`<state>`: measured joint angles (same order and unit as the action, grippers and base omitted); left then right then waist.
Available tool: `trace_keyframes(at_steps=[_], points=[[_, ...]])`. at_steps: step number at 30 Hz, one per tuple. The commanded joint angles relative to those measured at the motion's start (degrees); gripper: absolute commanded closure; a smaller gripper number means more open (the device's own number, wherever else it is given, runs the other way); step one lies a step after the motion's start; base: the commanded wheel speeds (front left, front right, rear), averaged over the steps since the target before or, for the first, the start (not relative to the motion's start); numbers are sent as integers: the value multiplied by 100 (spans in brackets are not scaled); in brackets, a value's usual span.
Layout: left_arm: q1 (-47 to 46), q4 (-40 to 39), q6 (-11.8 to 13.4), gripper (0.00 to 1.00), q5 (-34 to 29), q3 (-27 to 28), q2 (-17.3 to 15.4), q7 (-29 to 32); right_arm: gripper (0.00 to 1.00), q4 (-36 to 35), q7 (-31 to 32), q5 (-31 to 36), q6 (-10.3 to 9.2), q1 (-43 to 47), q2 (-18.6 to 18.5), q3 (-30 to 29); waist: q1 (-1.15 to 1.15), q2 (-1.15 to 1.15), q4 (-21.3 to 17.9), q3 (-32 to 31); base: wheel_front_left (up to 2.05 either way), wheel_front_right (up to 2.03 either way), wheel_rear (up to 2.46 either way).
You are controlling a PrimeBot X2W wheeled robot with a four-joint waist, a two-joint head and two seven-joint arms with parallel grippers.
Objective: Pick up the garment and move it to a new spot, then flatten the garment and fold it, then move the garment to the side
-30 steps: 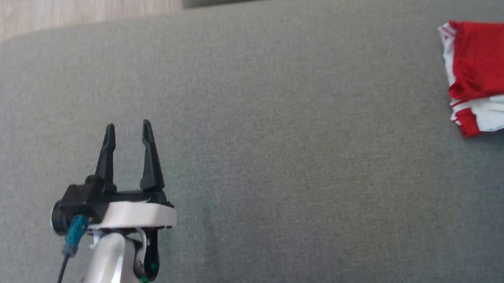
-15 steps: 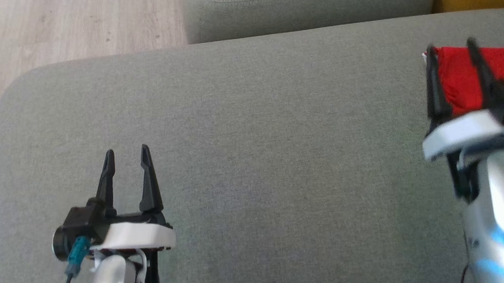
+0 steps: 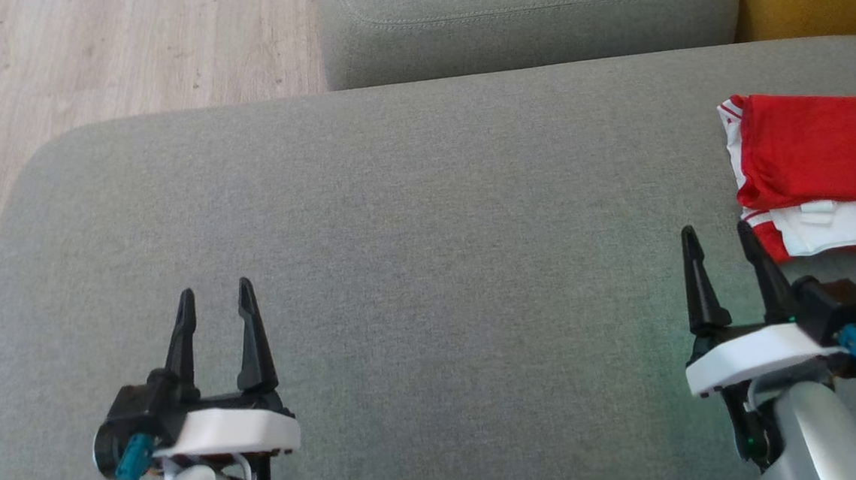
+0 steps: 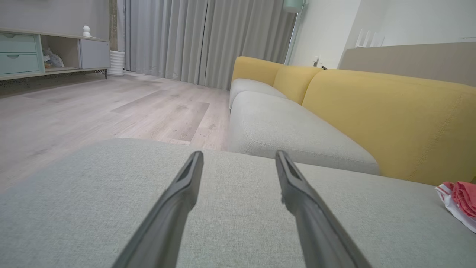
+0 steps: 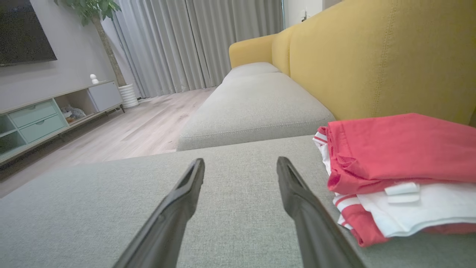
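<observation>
Head view is showing a folded red and white fabric garment (image 3: pixel 818 160) lying at the right end of the wide grey fabric sofa cushion (image 3: pixel 434 217), toward that cushion's rear edge. The left gripper (image 3: pixel 216 286) is hanging over the cushion's front left part, its two dark fingers spread apart and gripping nothing. The right gripper (image 3: pixel 715 226) is hanging over the cushion's front right part, just short of the garment, its fingers likewise standing apart and empty. A second grey seat cushion (image 3: pixel 525 15) is sitting behind the cushion's rear edge, and a yellow padded backrest (image 5: pixel 372 56) is rising beyond its right end.
</observation>
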<state>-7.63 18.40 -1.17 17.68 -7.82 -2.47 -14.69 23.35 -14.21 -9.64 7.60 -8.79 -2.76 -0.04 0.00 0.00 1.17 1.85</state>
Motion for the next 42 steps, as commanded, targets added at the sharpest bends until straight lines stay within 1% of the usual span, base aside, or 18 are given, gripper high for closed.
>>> trace_keyframes(at_steps=[1, 6, 8, 18, 22, 38, 39, 42], points=[[-105, -226, 11, 0, 20, 165, -41, -30, 0, -270, -75, 11, -11, -182, -12, 167, 0, 0, -7, 0, 0, 0, 0], [-84, -342, 21, 0, -15, 181, -41, -30, 0, -384, -77, 31, -11, -167, -12, 206, 0, 0, -29, 12, 0, 0, 0], [-59, -304, -31, 0, 177, 161, -41, -30, 0, -415, -77, 28, -11, -156, -12, 228, 0, 0, -40, 8, 0, 0, 0], [-41, -281, -93, 0, 514, 236, -41, -30, 0, -477, -78, -14, -11, -93, -12, 278, 0, 0, -92, -19, 0, 0, 0], [-22, -330, -119, 0, 561, 272, -41, -30, 0, -500, -78, -26, -11, -86, -12, 277, 0, 0, -96, -18, 0, 0, 0], [-20, -380, -81, 0, 663, 363, -41, -31, 0, -473, -78, -65, -11, -105, -12, 343, 0, 0, -83, 7, 0, 0, 0], [111, -187, -86, 100, 656, 145, -1, 1, 100, -284, -15, -42, 0, 3, 1, 180, 1, 0, -83, 8, 0, 0, 0], [180, 58, -86, 100, 669, 137, 1, 8, 100, -34, 1, -59, 0, 79, 13, 174, 0, 0, -83, 8, 0, 0, 0]])
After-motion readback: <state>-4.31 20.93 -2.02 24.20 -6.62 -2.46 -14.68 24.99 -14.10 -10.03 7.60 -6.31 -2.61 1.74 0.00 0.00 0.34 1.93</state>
